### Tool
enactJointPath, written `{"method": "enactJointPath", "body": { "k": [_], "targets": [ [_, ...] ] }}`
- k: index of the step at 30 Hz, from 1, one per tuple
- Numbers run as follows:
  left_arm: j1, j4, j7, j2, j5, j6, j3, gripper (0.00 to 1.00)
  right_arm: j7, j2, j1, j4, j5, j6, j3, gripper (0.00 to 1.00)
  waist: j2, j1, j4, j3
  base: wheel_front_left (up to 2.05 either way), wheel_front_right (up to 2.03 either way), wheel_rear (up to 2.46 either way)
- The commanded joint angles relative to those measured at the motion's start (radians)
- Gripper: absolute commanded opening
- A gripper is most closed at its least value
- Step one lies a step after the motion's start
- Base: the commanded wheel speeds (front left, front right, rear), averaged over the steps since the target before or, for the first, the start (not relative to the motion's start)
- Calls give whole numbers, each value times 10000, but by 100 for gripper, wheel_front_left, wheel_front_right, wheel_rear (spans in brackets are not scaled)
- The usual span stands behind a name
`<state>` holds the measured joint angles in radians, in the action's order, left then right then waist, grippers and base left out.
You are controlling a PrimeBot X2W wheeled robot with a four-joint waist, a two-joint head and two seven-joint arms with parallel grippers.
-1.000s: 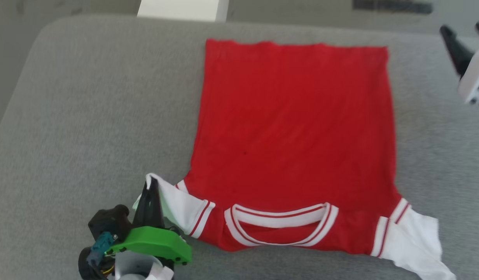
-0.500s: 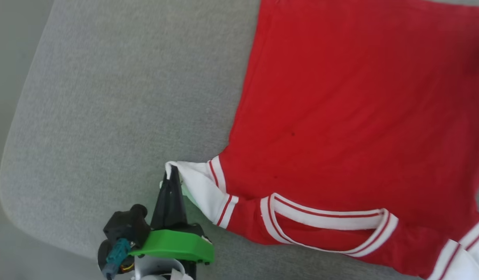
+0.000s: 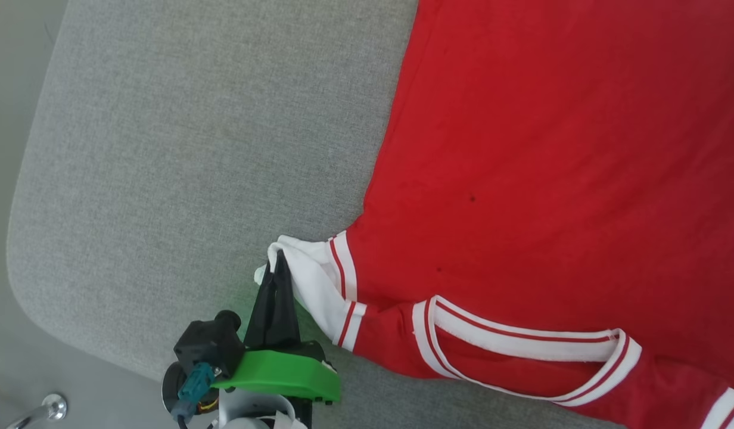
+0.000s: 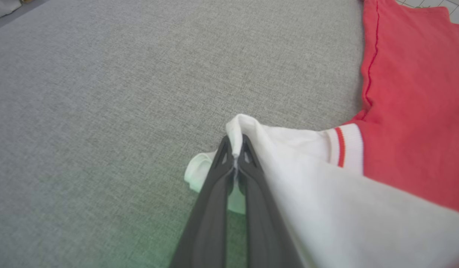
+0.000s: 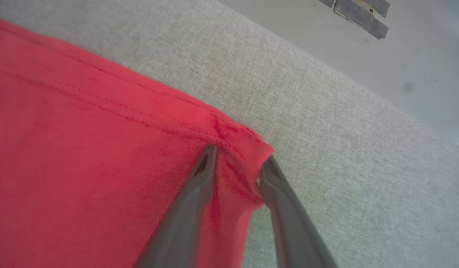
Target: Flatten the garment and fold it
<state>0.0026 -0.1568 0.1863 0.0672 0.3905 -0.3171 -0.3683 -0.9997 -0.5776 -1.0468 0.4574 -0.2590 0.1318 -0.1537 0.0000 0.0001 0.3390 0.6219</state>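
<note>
Two claws are at the one garment, a red jersey shirt with short white sleeves and white-and-red striped trim (image 3: 551, 149). It lies spread with its plain red side up on a grey, woven-fabric surface with a rounded corner (image 3: 194, 149). The striped neck band (image 3: 522, 339) sits toward the robot and the hem lies away from it.

At the lower middle of the head view, the left claw (image 3: 279, 262) rises from a green plastic wrist mount (image 3: 277, 375). Its two dark fingers are pressed together on the end of the near white sleeve (image 3: 310, 280). In the left wrist view a fold of white cloth is pinched between the fingertips, and the sleeve is drawn out to the side, away from the red body. A loose bit of the white cuff rests on the grey fabric just below the tips.

The right claw (image 5: 240, 155) is at a far corner of the red hem. Its fingers stand narrowly apart, astride that corner. Red cloth is bunched up in the gap between them, and the tips are not closed together. Beyond the corner the grey surface runs on to a pale floor (image 5: 363, 56).
</note>
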Motion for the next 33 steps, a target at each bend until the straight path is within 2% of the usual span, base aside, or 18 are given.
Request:
{"method": "enactJointPath", "body": {
  "k": [1,9,16,20,25,28,33],
  "targets": [
    [-140,83,-39,48,19,-52,37,0,-295,164,485,336,-136,-11,-196,0,0,-1,-240,-317,0,0,0],
    [-217,324,-399,480,89,-28,273,0,939,431,420,98,-532,-11,161,0,0,-1,-961,-1637,0,0,0],
    [-244,612,-900,910,137,40,358,0,2124,9,1798,-493,-1217,-11,390,0,0,-1,-1861,-3240,0,0,0],
    [-144,699,-1179,1125,262,98,424,0,2384,-252,3336,-1225,-1677,-11,743,0,0,-1,-2425,-3869,0,0,0],
    [-47,876,-1413,1297,422,183,465,0,2295,-72,5892,-2505,-1902,-11,1290,0,0,-1,-3067,-4417,0,0,0],
    [-50,1019,-1486,1330,492,244,440,0,2166,217,7438,-3179,-1991,-11,1590,0,0,-1,-3270,-4594,0,0,0],
    [-21,1309,-1469,1339,607,295,450,0,1790,1105,9830,-3962,-2031,-11,1847,0,0,-1,-3490,-4750,0,0,0]
  ]
}}
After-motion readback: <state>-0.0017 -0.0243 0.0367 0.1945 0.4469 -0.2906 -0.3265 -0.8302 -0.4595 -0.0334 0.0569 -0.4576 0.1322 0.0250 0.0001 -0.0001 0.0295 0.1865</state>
